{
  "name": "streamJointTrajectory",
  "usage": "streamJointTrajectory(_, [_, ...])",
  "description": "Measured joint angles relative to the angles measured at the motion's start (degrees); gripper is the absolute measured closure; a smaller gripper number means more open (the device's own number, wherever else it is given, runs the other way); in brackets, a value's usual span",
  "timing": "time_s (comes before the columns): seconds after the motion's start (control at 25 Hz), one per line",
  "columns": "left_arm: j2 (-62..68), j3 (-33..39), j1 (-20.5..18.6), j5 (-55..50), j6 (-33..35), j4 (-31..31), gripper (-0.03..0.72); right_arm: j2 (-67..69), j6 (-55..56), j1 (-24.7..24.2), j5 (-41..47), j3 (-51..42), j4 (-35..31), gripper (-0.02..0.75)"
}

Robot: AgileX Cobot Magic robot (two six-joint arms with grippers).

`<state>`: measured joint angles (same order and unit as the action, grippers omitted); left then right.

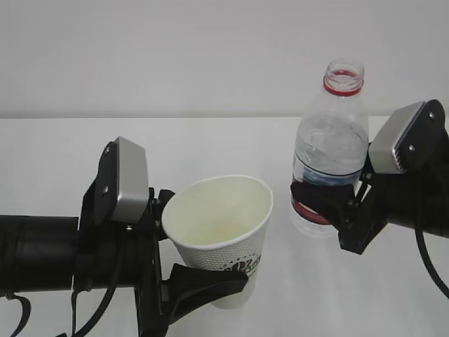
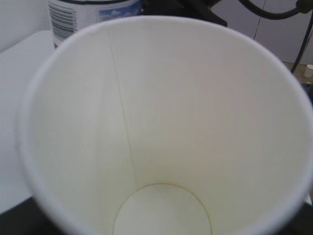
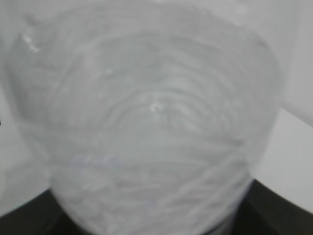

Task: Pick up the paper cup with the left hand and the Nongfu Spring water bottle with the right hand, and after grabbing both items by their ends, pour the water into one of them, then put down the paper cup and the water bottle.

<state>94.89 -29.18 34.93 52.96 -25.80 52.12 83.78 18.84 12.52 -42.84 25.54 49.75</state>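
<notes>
The left hand (image 1: 184, 242) is clamped around the paper cup (image 1: 223, 235), its black fingers gripping the lower wall near the printed base, so the cup is held off the white table (image 1: 56, 154) and leans a little, mouth up and tipped away from the bottle. In the left wrist view the cup's inside looks dry and empty down to its round floor.

The right hand (image 1: 328, 200) grips the Nongfu Spring water bottle (image 1: 330, 144) around its labelled lower body, just right of the cup and a little higher. The bottle stands upright, long axis vertical, its uncapped neck with the red ring at the top. I cannot make out a water level through the clear wall.

The pour seems not yet begun. The cup's open rim lies left of and below the bottle's mouth, with a clear gap between them, so the bottle's neck would have to tip leftward, over the cup's near rim.
</notes>
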Motion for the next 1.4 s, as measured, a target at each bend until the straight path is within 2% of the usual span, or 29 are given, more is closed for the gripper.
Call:
streamJointTrajectory(0.72, [0.0, 0.0, 0.3, 0.0, -0.1, 1.6, 0.115, 0.0, 1.8, 0.1, 2.4, 5.9, 8.0, 0.253])
streamJointTrajectory(1.0, [0.0, 0.0, 0.3, 0.0, -0.1, 2.6, 0.115, 0.0, 2.0, 5.3, 7.3, 9.4, 9.1, 0.253])
streamJointTrajectory(1.4, [0.0, 0.0, 0.3, 2.1, -0.5, 3.1, 0.116, 0.0, -0.7, 5.6, 8.1, 10.7, 10.6, 0.253])
